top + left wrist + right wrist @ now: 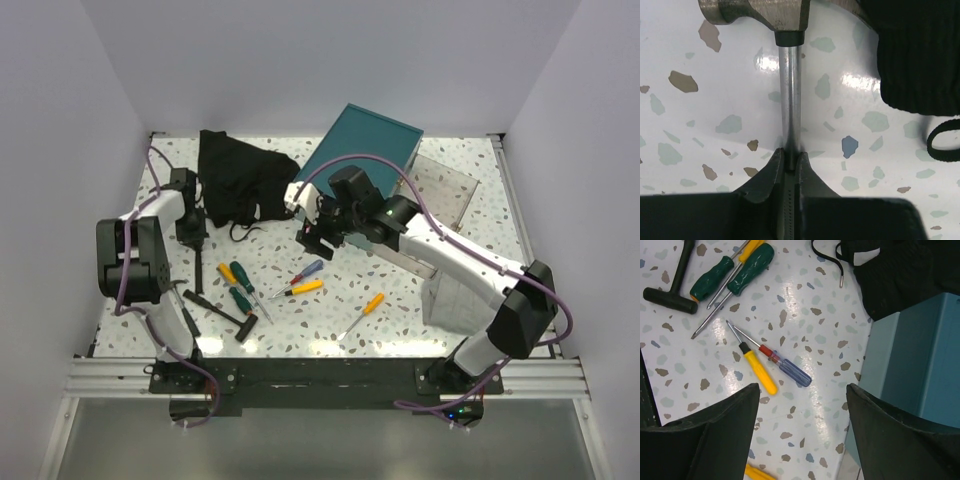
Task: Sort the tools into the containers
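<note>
My left gripper point(192, 232) point(791, 156) is shut on the steel shaft of a hammer point(790, 90). The hammer's metal head point(757, 12) lies beside the black fabric bag point(235, 180) point(920, 55), low over the table. My right gripper point(318, 236) point(802, 395) is open and empty above the table, beside the dark-teal case point(365, 145) point(910, 370). Below it lie a yellow screwdriver point(757, 371) and a blue-red screwdriver point(789, 370). Two green screwdrivers point(750, 267) point(240, 285) and a black hammer point(225, 312) point(670, 297) lie further left.
A clear plastic box point(445, 190) stands right of the teal case. A folded grey cloth point(455, 295) lies at the right under the right arm. An orange screwdriver point(372, 303) lies near the front middle. White walls close in the table.
</note>
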Robot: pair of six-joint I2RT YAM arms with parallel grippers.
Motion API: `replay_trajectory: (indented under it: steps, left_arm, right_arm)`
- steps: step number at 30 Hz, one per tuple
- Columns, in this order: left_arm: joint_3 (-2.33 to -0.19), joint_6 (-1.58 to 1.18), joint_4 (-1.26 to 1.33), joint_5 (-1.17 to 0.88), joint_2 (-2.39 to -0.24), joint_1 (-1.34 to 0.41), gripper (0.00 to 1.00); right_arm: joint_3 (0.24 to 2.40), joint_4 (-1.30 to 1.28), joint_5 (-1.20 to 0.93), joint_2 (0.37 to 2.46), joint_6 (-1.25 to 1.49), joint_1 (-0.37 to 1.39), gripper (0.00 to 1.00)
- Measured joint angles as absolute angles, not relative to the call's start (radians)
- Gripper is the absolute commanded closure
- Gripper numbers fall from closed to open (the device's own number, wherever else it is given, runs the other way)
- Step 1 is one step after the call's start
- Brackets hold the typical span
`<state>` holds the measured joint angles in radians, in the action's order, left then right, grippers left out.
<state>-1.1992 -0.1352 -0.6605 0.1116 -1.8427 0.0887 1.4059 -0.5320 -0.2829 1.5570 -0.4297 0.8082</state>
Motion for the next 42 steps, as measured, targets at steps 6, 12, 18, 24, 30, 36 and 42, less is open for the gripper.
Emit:
replay_trajectory:
  steps: [6,12,18,24,30,36,42]
  left_arm:
    - [-1.180,-0.128,-0.714,0.074,-1.740,0.092,1.00]
    - [-1.200,-0.107,-0.697,-0.131,-1.435,0.093,1.00]
    - [-1.324,-0.113,-0.566,-0.306,-1.279,-0.004,1.00]
    - [-1.528,-0.145,-0.474,-0.447,-1.392,-0.204,1.00]
    - [-1.760,-0.247,-0.353,-0.546,-1.657,-0.447,1.00]
    - [-1.972,-0.340,-0.258,-0.585,-1.944,-0.669,1.00]
    - [-2.132,-0.344,-0.243,-0.493,-2.173,-0.825,1.00]
  right_arm:
    - [1.446,-0.563,-0.269,1.525,-0.446,0.786,0.23]
    - [1.460,-0.527,-0.239,1.417,-0.377,0.685,0.23]
    - [1.481,-0.433,-0.165,1.403,-0.181,0.434,0.22]
    - [1.481,-0.421,0.002,1.403,-0.064,0.261,0.16]
    - [1.433,-0.439,0.212,1.346,0.073,0.137,0.07]
    - [1.350,-0.496,0.285,1.222,0.159,-0.011,0.07]
    - [1.243,-0.540,0.315,1.095,0.164,-0.042,0.07]
